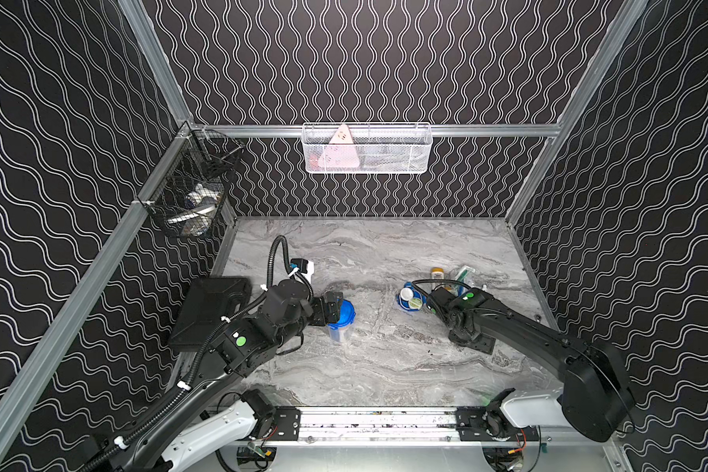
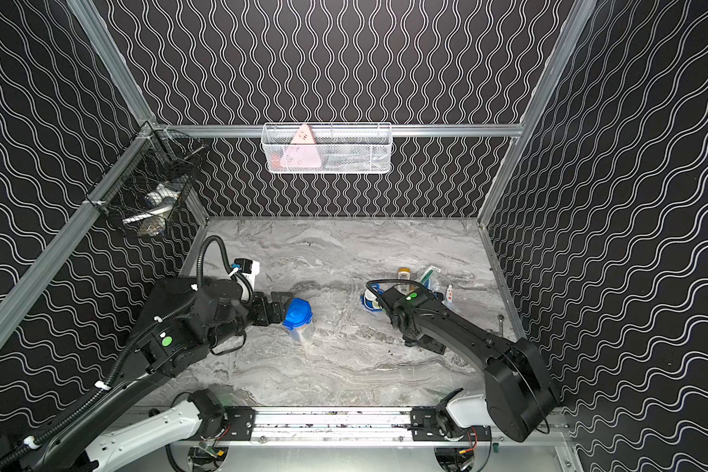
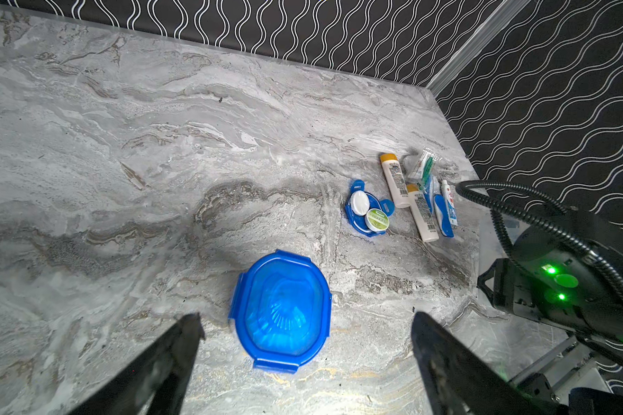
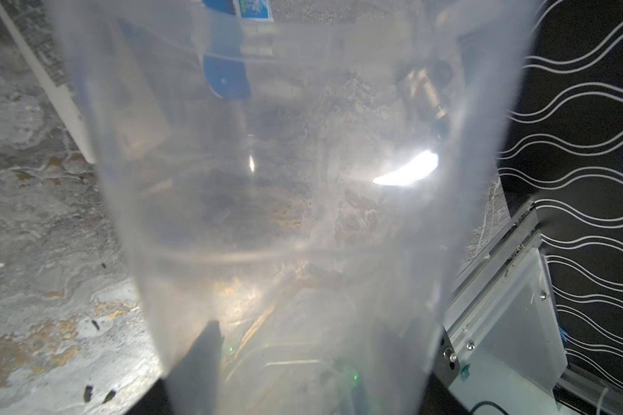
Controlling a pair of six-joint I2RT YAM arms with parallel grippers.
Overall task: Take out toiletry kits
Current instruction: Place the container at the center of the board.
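A closed toiletry kit (image 1: pixel 341 323) (image 2: pixel 299 321), a clear cup under a blue lobed lid (image 3: pixel 281 309), stands upright left of the table's middle. My left gripper (image 3: pixel 305 316) hovers over it, open, its fingers apart on either side of the lid and touching nothing. My right gripper (image 4: pixel 310 341) is shut on a clear lidless cup (image 4: pixel 295 179) that fills the right wrist view. In both top views the right wrist hides those jaws. That kit's bottles (image 3: pixel 392 179), toothbrush (image 3: pixel 443 215) and toothpaste (image 3: pixel 449 201) lie on the table beside its upturned blue lid (image 1: pixel 409 300) (image 3: pixel 369 212).
A black hard case (image 1: pixel 213 310) lies at the left table edge, under my left arm. A black wire basket (image 1: pixel 189 192) hangs on the left wall and a white one (image 1: pixel 366 149) on the back wall. The right arm (image 3: pixel 561 284) stands close beside the loose items.
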